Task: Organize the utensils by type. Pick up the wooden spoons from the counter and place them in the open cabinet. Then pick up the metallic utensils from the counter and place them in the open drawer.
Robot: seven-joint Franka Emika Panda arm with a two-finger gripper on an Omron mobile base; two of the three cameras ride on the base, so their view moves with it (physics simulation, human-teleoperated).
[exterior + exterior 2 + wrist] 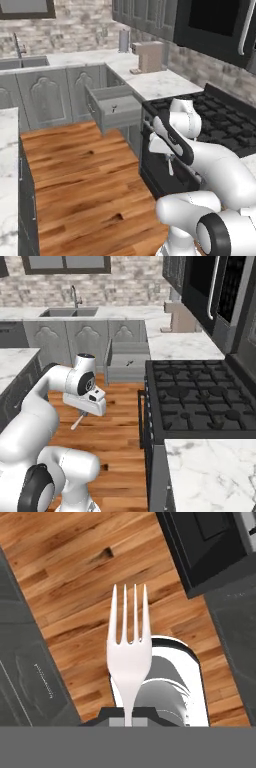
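Fork [128, 652] sits pinched between the pressed-together tips of the gripper [128, 719], its handle running straight out along the hand's own line, tines away from the hand and over the wooden floor [70, 572]. In the right base view the fork [78, 421] hangs below the gripper [83, 412] as a pale sliver slanting down — low, in front of the stove [200, 396]. The open drawer [127, 363] lies ahead of the hand (something small and dark already rests inside [114, 109], too small to tell which). So the coming move, by my judgement, is a lift and a reach forward — with the fork's long axis still upright over the drawer [112, 107] before release.
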